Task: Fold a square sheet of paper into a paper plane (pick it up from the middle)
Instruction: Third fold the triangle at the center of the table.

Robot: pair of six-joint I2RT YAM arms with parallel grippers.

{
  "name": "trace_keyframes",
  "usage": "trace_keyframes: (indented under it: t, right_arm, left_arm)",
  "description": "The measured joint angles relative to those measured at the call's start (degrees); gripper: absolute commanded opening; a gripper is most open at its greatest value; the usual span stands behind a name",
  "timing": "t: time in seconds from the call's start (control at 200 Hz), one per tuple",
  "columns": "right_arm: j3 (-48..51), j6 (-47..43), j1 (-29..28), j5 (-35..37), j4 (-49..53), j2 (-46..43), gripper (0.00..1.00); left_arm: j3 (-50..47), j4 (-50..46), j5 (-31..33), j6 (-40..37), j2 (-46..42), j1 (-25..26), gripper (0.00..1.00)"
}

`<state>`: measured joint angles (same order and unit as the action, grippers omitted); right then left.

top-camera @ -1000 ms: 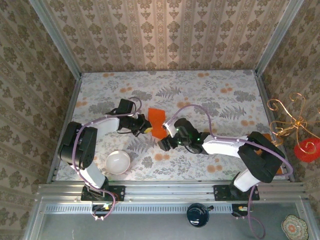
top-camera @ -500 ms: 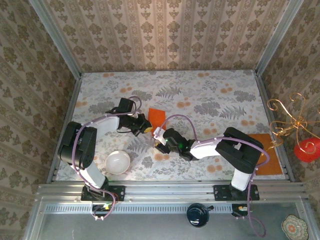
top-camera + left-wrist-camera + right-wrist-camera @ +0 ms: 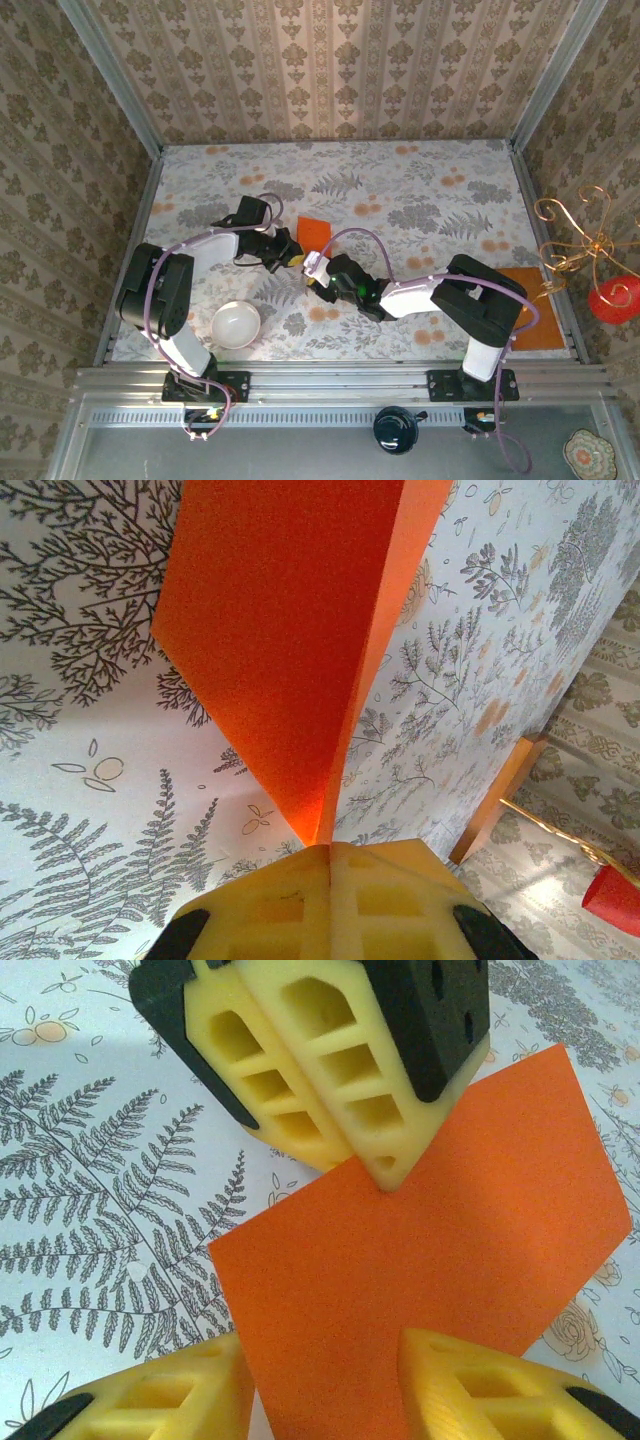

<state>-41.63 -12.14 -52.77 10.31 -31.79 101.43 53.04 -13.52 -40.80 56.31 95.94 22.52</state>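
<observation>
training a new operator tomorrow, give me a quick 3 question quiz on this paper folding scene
1. True or false: the left gripper has its jaws shut on the orange paper.
2. Pick one. The right gripper has its jaws: A) apart, one on either side of the paper's near edge; B) shut on nothing, far from the paper; C) against the back wall.
3. Short answer: name the round thing on the table beside the left arm's base.

Key: 1 true; 2 A; 3 the white bowl.
</observation>
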Motion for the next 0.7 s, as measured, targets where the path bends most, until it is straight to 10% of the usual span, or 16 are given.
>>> trace_keyframes:
  t: [0.475, 0.7]
  right_arm:
    - [-0.5, 0.0, 0.0, -0.5, -1.7, 0.0, 0.27]
    - [-0.4, 0.7, 0.0, -2.5, -1.3, -0.7, 0.07]
  left_arm:
    - [0.0, 0.0, 0.0, 0.0, 0.0, 0.4, 0.06]
    - [0.0, -0.8, 0.6, -0.6, -0.1, 0.2, 0.29]
